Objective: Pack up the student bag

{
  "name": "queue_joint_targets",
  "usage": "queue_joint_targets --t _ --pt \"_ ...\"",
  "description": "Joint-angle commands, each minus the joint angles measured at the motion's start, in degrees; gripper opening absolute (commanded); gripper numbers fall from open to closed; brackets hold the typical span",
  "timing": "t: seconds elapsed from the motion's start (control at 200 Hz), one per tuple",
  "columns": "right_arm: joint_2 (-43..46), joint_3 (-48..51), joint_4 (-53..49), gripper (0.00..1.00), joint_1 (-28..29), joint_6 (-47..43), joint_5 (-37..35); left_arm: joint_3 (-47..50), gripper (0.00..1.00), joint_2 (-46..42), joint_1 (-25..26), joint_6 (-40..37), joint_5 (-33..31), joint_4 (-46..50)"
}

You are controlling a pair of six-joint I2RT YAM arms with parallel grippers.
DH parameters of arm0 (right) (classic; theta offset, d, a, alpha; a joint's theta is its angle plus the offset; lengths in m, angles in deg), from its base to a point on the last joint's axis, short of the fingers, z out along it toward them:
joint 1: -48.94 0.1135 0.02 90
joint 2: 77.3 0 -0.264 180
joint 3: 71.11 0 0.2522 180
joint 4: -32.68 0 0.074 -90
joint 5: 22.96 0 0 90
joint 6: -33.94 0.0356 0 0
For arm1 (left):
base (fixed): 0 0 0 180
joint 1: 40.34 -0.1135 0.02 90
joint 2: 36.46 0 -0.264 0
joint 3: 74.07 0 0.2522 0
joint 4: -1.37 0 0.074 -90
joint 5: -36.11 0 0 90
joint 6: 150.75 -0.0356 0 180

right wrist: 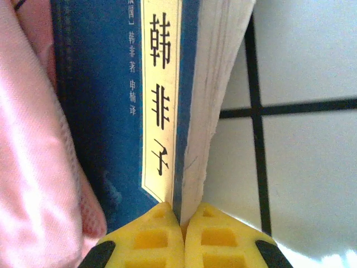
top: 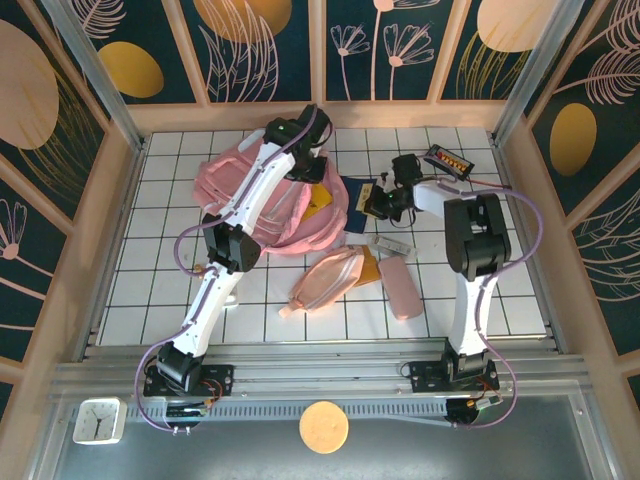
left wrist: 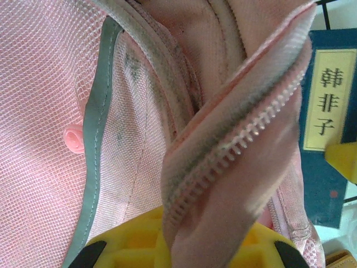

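The student bag [top: 235, 185] lies at the back left of the table, a big soft pink backpack. In the left wrist view its mesh lining [left wrist: 50, 111] shows beside a raised flap with a zipper edge [left wrist: 234, 151]. My left gripper [left wrist: 187, 245] is shut on that flap. A blue book [right wrist: 111, 100] with a cream title strip lies right of the bag [right wrist: 33, 167], partly on the white tiles. My right gripper [right wrist: 183, 223] is shut on the book's right edge, cover and pages pinched between the yellow fingers. From above, the book [top: 355, 195] lies between the left gripper [top: 305, 165] and the right gripper [top: 378, 207].
A peach-pink oval pouch [top: 328, 278] and a slim pink case [top: 400, 287] lie in front of the bag. A small white item [top: 392, 243] sits between them and the book. A dark box [top: 447, 160] stands at the back right. Wooden walls close in the table.
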Motion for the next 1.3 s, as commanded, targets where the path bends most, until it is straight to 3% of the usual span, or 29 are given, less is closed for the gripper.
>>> queue_joint_targets --t 0.0,0.345,0.641,0.991,1.291 --pt "6.0 3.08 4.74 0.0 -2.51 1.71 -1.24 0.41 0.0 -5.58 -1.79 1.82 -1.09 -0.41" --pt "19.29 8.88 7.24 0.0 -9.39 1.61 4.6 3.68 0.0 -10.13 -3.5 1.94 -3.69 -0.38" --pt "24.66 5.19 2.2 0.0 -7.76 1.6 8.47 3.45 0.0 -9.94 -3.52 2.35 -2.75 -0.54" --pt "10.26 -1.6 10.44 0.0 6.46 10.49 9.79 4.51 0.0 -12.33 -2.64 3.6 -0.97 -0.47" --pt "-7.66 -17.18 16.04 0.0 12.09 17.54 9.87 4.23 0.0 -12.33 -1.67 4.18 0.87 -0.49"
